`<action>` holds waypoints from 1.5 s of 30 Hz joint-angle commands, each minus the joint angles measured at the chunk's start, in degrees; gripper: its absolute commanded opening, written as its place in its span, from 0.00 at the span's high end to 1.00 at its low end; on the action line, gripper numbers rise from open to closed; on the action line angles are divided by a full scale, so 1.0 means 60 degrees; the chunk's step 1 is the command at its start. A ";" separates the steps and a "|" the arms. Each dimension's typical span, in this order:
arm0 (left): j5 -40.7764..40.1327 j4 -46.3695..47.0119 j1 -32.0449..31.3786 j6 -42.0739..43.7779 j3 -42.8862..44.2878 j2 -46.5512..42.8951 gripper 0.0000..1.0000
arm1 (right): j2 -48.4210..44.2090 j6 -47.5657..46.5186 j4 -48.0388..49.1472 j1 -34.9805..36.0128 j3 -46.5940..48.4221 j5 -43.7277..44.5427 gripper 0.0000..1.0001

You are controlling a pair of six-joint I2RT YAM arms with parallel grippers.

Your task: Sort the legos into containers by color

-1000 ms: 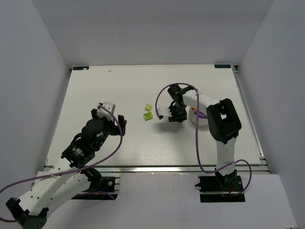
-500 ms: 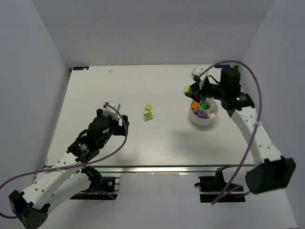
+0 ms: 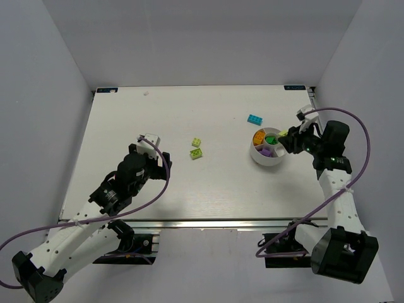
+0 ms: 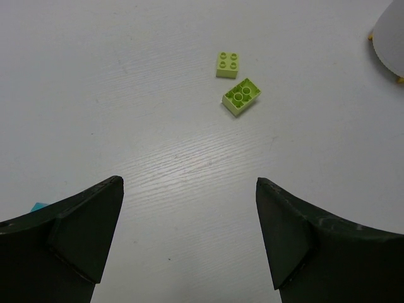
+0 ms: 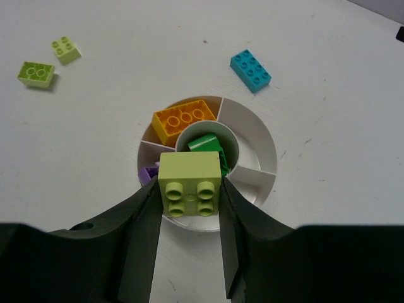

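My right gripper is shut on a lime-yellow brick and holds it above the right rim of the round white bowl. The bowl holds an orange brick, a dark green brick in its centre and a purple brick. In the top view the right gripper is at the bowl's right side. A cyan brick lies behind the bowl. Two lime-yellow bricks lie mid-table, also in the left wrist view. My left gripper is open and empty, well short of them.
White walls enclose the table on three sides. A bit of cyan shows beside the left finger in the left wrist view. The bowl's edge shows at the far right of that view.
The right arm has swung from left of the bowl, round its far side, to its right side with a lime-yellow brick held. The cyan brick now shows. The left arm shifted slightly.
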 commanded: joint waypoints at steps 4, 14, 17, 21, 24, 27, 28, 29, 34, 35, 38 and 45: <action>0.0256 0.0166 -0.0018 -0.0061 -0.0053 -0.0029 0.06 | 0.0803 -0.1309 0.0279 -0.0815 -0.0228 -0.0736 1.00; 0.0315 0.0195 -0.0018 -0.0047 -0.0038 0.0206 0.05 | 0.2077 -0.2307 0.0762 -0.1240 -0.0462 -0.1953 0.89; 0.0388 0.0224 -0.0018 -0.0047 -0.0038 0.0308 0.05 | 0.2414 -0.2322 0.0908 -0.1299 -0.0448 -0.2144 0.73; 0.0710 0.0472 -0.0018 -0.0105 -0.0038 0.0557 0.04 | 0.2621 -0.2278 0.1128 -0.1328 -0.0492 -0.2070 0.46; 0.1031 0.0912 -0.0018 -0.0309 0.0049 0.1184 0.04 | 0.2621 -0.2279 0.1230 -0.1387 -0.0579 -0.2114 0.42; 0.1295 0.0913 -0.0018 -0.0821 0.0591 0.2107 0.05 | 0.2621 -0.2074 0.1522 -0.1431 -0.0609 -0.2158 0.41; 0.1369 0.0956 -0.0018 -0.0968 0.0751 0.2734 0.06 | 0.2650 -0.2030 0.1553 -0.1460 -0.0623 -0.2158 0.41; 0.1443 0.1145 -0.0018 -0.1129 0.0956 0.3045 0.07 | 0.2694 -0.2015 0.1567 -0.1445 -0.0580 -0.2187 0.41; 0.1619 0.1762 -0.0018 -0.2257 0.1747 0.4934 0.54 | 0.1716 -0.1664 0.1524 -0.1607 -0.0579 -0.2261 0.65; 0.1605 0.1762 -0.0018 -0.2360 0.1981 0.5735 0.61 | 0.1031 -0.1503 0.1582 -0.1621 -0.0681 -0.2246 0.75; 0.1050 0.1122 0.0069 -0.2989 0.3400 0.7652 0.73 | -0.0233 -0.0010 0.1700 -0.1592 -0.0624 -0.1909 1.00; 0.0374 -0.1650 0.0070 -0.3608 0.8145 1.1510 0.24 | -0.2007 0.1280 0.0615 -0.1606 -0.0680 -0.3109 0.43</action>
